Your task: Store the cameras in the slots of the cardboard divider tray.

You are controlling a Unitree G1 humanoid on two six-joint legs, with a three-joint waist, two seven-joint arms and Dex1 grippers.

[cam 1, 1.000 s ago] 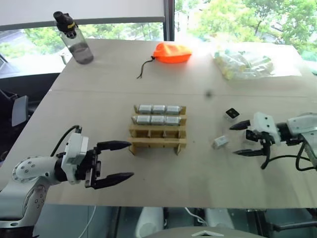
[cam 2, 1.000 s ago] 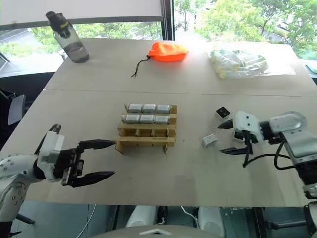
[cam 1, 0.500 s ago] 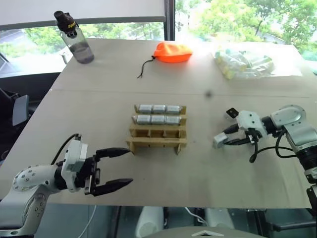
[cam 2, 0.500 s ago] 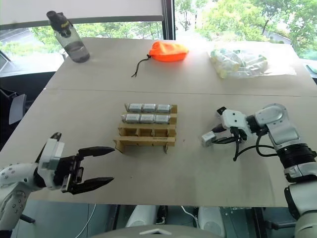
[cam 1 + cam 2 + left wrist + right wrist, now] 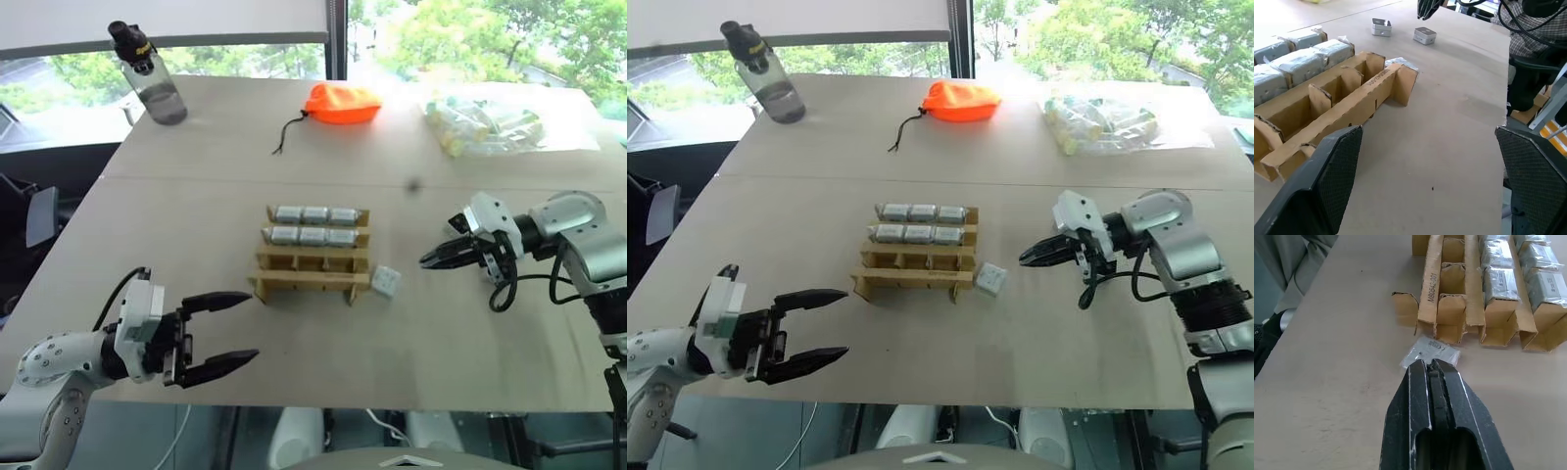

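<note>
Right pincer (image 5: 427, 261) is clamped fully shut with nothing between its fingers, hanging off the right end of the cardboard divider tray (image 5: 312, 257) and pointing back toward it. Left pincer (image 5: 235, 327) is spread wide and empty, sitting just off the tray's near-left corner.

One loose camera (image 5: 385, 282) lies on the counter (image 5: 196, 225) right against the tray's near-right corner, face-up-ish and a bit skewed. In the left wrist view two more cameras (image 5: 1381, 27) (image 5: 1424, 35) sit further out past that same end of the tray. The two far rows of the tray already hold wrapped cameras (image 5: 313, 214); the near row looks empty.

My guess on handling: these are small, light, rigid blocks, and some seem to be in a thin clear wrap, so probably a little slick. I'd pinch across the two flat sides, not over the lens face. The tray is just thin cardboard, light and floppy, so it'll likely skid or bend if bumped, and the loose camera touching it makes a clean approach tight.

Surface is a smooth, pale, matte board counter, so things will slide easily. Beyond the tray there's a water bottle (image 5: 149, 77), an orange pouch (image 5: 340, 103) and a clear bag of tubes (image 5: 485, 124), all well apart from it, with windows and green trees behind.
</note>
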